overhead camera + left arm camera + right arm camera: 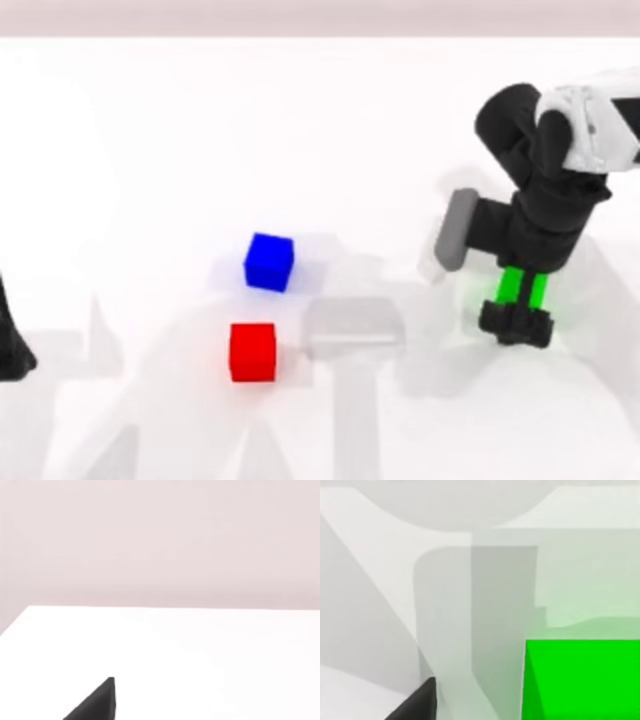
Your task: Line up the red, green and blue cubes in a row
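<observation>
the blue cube and red cube sit close together left of centre on the bench, while the green cube is well apart at right under the right gripper, jaws astride it, grip uncertain; left arm parked.

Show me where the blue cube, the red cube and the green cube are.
blue cube [269, 261], top view, middle of its top face.
red cube [252, 351], top view, middle of its top face.
green cube [521, 288], top view, strip visible under the right gripper [516, 325].
</observation>
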